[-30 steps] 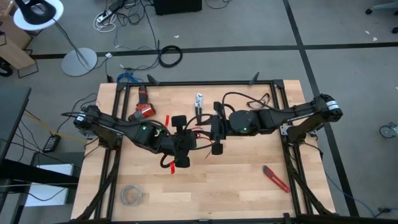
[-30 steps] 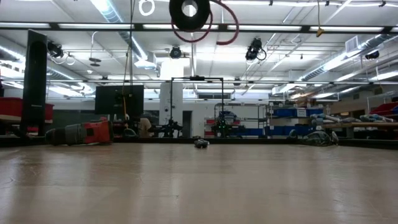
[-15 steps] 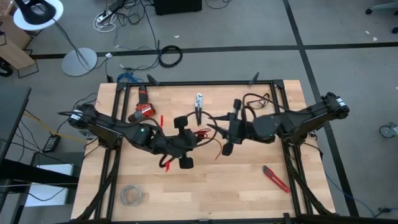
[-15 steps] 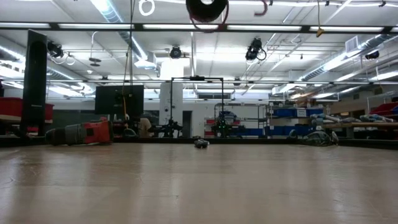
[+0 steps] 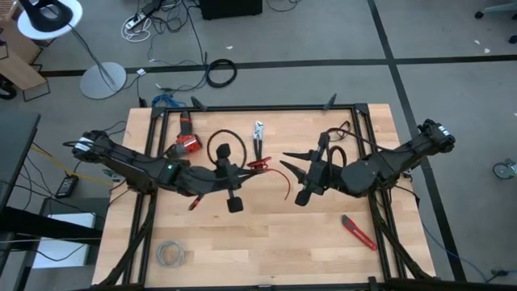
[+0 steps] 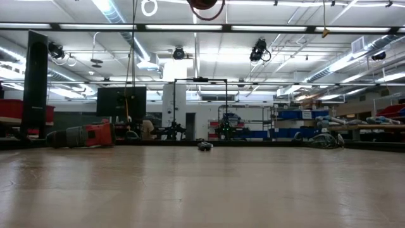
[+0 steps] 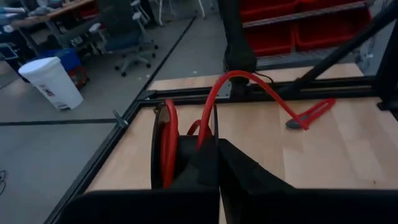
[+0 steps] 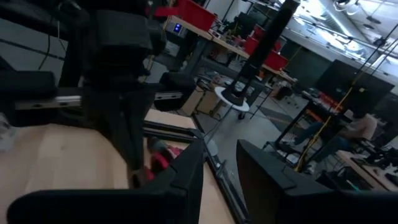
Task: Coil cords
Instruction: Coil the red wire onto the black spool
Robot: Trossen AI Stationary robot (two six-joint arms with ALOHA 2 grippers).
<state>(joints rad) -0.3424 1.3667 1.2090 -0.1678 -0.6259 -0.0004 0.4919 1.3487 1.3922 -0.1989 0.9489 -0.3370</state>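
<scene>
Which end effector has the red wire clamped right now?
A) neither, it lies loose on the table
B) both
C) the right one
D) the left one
D: the left wrist view shows the left end effector shut on the red wire, which loops out from between its fingers, while the right end effector stands open with nothing between its fingers.

The left arm reaches in from the left, its pincer (image 5: 229, 176) clamped tight near the middle. The right arm stretches in from the right, its pincer (image 5: 311, 171) with fingers (image 8: 186, 167) parted, empty.
</scene>
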